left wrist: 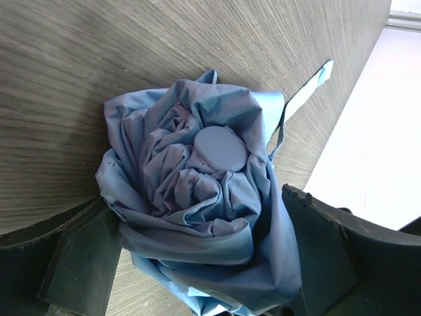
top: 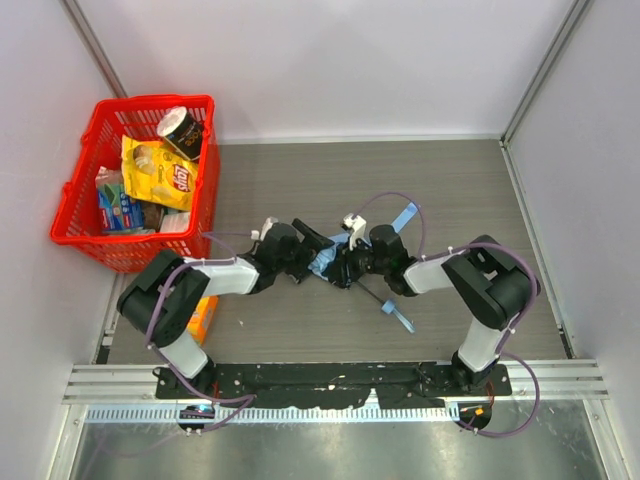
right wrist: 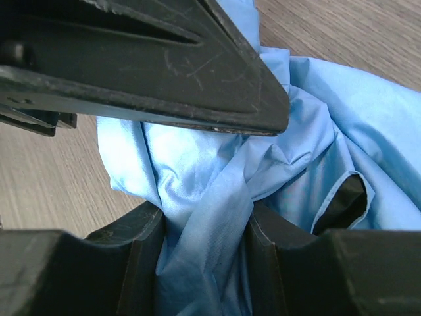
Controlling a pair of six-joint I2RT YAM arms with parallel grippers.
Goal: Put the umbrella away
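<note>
The umbrella lies bunched mid-table, light blue cloth with a thin black shaft running toward the front right. A blue strap trails off behind it. My left gripper comes in from the left. In the left wrist view the rolled canopy and its round cap sit between the fingers of the left gripper, which stands open and wide. My right gripper comes in from the right; in its wrist view the right gripper is shut on a fold of the umbrella.
A red basket holding snack packets and a cup stands at the back left by the wall. An orange item lies beside the left arm's base. White walls close in the table on three sides. The other arm's finger crosses the top of the right wrist view.
</note>
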